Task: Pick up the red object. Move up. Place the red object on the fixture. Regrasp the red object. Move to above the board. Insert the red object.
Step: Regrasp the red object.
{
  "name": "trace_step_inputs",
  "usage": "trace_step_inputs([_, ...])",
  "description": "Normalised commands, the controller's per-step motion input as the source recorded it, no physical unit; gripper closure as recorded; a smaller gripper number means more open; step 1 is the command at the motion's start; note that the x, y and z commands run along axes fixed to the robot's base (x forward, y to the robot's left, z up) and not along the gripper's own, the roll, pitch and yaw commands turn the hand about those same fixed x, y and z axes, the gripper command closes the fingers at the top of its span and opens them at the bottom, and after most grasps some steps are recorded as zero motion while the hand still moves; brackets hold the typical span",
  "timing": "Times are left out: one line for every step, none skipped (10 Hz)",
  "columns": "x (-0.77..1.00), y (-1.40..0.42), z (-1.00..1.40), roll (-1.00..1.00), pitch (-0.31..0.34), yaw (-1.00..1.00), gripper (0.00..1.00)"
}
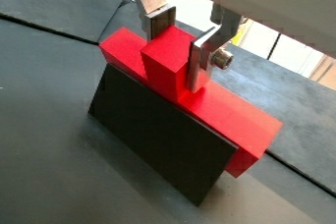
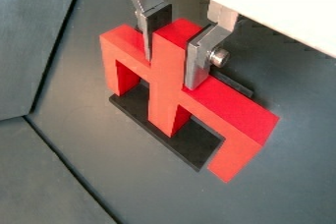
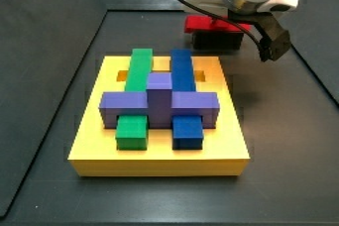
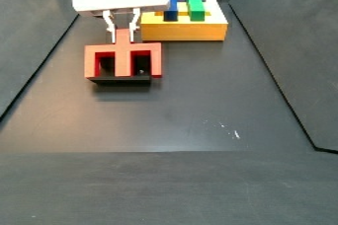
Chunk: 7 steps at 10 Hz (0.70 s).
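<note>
The bright red pronged plastic block (image 2: 178,95) already rests on the small black box fixture (image 1: 164,144) beyond the yellow slotted board (image 3: 93,141), the gripper (image 2: 175,46) straddling its middle prong, seemingly regrasping; insertion remains.

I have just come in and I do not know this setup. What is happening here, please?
A single robot arm is working with a red object that rests on the small black fixture. Its claw is over the fixture, with the fingers on either side of the middle prong of the red piece. Whether they are pressing it cannot be told. The yellow board, with green, blue and purple blocks, stands apart and is untouched.
</note>
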Motion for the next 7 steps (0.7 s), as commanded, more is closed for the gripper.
trace_step_inputs([0.0, 0.0, 0.0, 0.0, 0.0, 0.0, 1.0])
trace_step_inputs([0.0, 0.0, 0.0, 0.0, 0.0, 0.0, 1.0])
trace_step_inputs([0.0, 0.0, 0.0, 0.0, 0.0, 0.0, 1.0])
trace_step_inputs([0.0, 0.0, 0.0, 0.0, 0.0, 0.0, 1.0])
trace_step_inputs([0.0, 0.0, 0.0, 0.0, 0.0, 0.0, 1.0])
trace_step_inputs([0.0, 0.0, 0.0, 0.0, 0.0, 0.0, 1.0])
trace_step_inputs([0.0, 0.0, 0.0, 0.0, 0.0, 0.0, 1.0])
